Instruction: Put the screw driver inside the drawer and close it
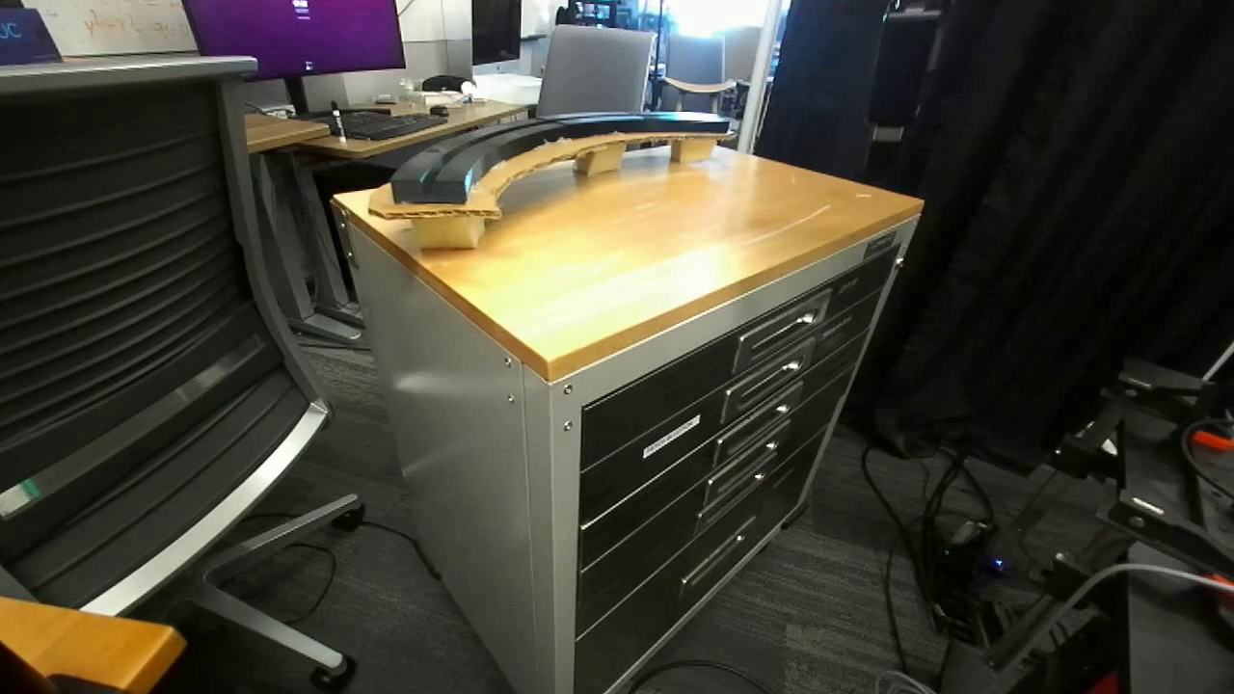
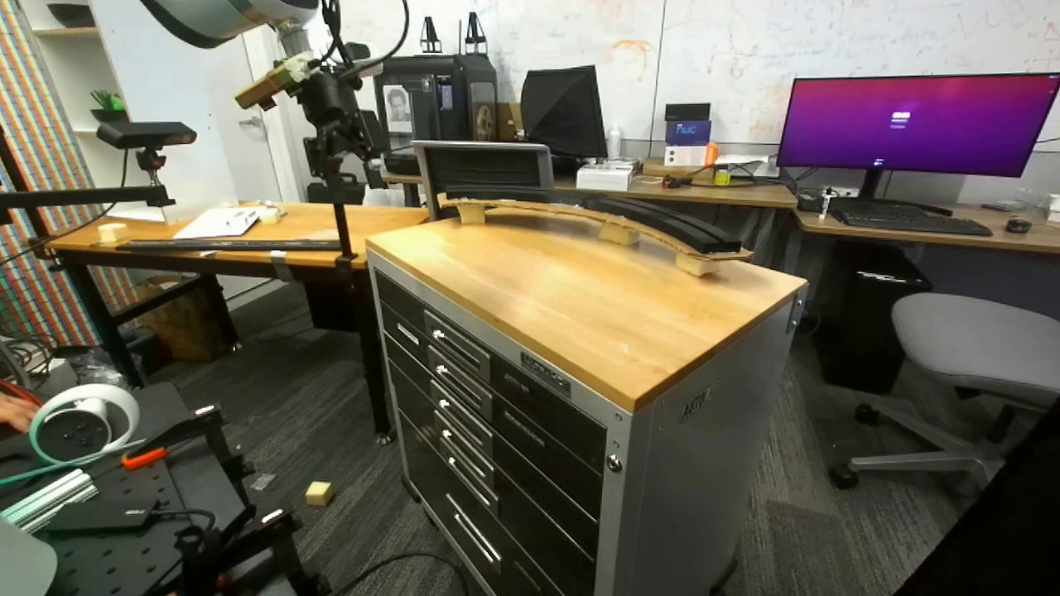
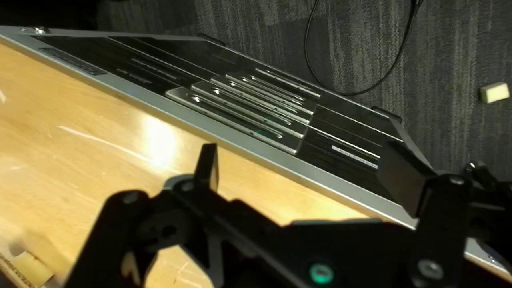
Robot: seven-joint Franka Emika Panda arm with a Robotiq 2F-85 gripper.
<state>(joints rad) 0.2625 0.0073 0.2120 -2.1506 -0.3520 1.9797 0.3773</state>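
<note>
Atop the grey metal cabinet [image 1: 453, 414], seen in both exterior views, a honey-coloured wooden worktop [image 2: 530, 281] shows pale scratches and a patch of glare. Dark grey carpet [image 1: 829, 627] runs underneath. Taking the worktop's middle as the clock's centre in an exterior view, a monitor [image 1: 299, 34] with a purple screen stands at ten o'clock, a slatted-back office chair [image 1: 125, 289] at nine and a black curtain [image 1: 1012, 241] at three.

A curved black track [image 1: 569, 128] takes up the rear of the worktop, arcing from ten o'clock round to one on a corrugated cardboard strip [image 1: 508, 173], which pale yellow blocks [image 1: 448, 231] hold clear of the wood. A similar loose block [image 2: 319, 494] lies on the carpet at eight o'clock in an exterior view. The uppermost drawer [image 1: 689, 376] sits closed at four o'clock, flush with the cabinet's front.

In the wrist view the gripper [image 3: 303, 158] has its fingers [image 3: 206, 168] spread well apart, the worktop's edge showing between them, and its black body [image 3: 360, 248] hides part of the wood. A pale rounded arm link [image 2: 224, 16], probably the robot's, is cut off at ten o'clock in an exterior view, and the dark parts [image 2: 331, 124] below it are hard to tell apart. The drawer's inside is hidden, and where the screw driver is I cannot tell.
</note>
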